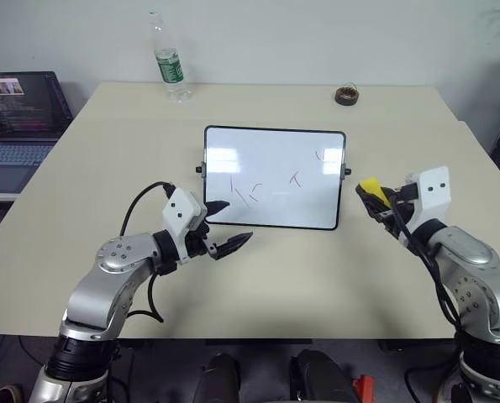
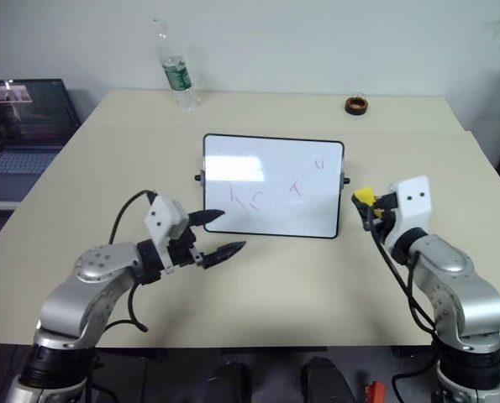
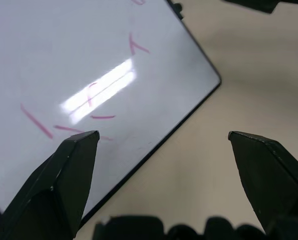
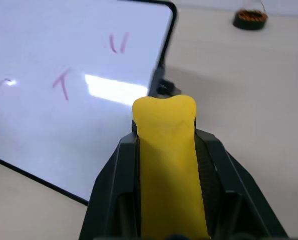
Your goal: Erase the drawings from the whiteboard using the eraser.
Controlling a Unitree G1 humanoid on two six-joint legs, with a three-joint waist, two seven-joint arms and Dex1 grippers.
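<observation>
— Head view: the whiteboard (image 1: 275,177) lies mid-tabletop, red drawings (image 1: 251,194) intact. Right gripper (image 1: 374,198) off the board's right edge; left gripper (image 1: 224,227) at its near-left corner.

— Left wrist?

— Fingers (image 3: 63,180) spread wide, holding nothing.

— Right wrist?

— Fingers clamped on the eraser (image 4: 170,165), above the tabletop. Advise pressing it flat and wiping in overlapping strokes while the left steadies the frame.

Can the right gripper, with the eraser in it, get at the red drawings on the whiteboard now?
Probably yes. The right gripper, shut on the eraser, is beside the whiteboard's right edge, and nothing stands between it and the drawings.
</observation>
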